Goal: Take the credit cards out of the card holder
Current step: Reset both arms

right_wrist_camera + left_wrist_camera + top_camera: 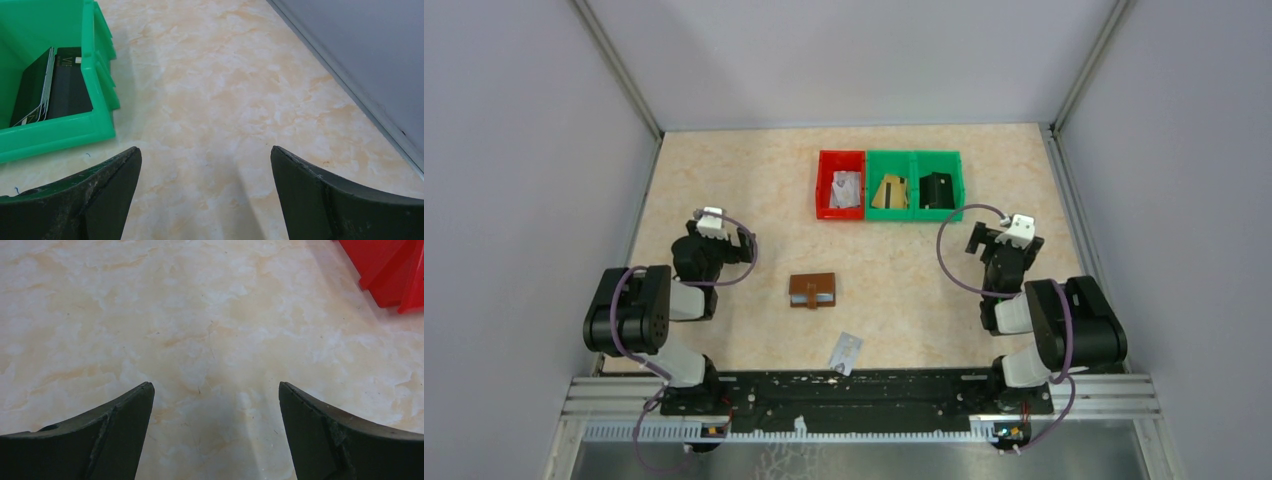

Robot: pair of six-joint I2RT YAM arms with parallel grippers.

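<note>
Resting on table (724, 170), card holder (812, 290) sat near one loose credit card (847, 351); left gripper (215, 386), right gripper (204, 149) both spread wide, empty.

Bright, even light; soft shadows

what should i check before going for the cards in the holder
1. left gripper open and empty: ok
2. right gripper open and empty: ok
3. card holder lying with nothing on top: ok, but it is closed
4. pale card showing in its pocket: ok; how many more, cannot tell
5. loose card lying apart from the holder: ok
6. a gripper above the holder: not ok, both are off to the sides
</note>
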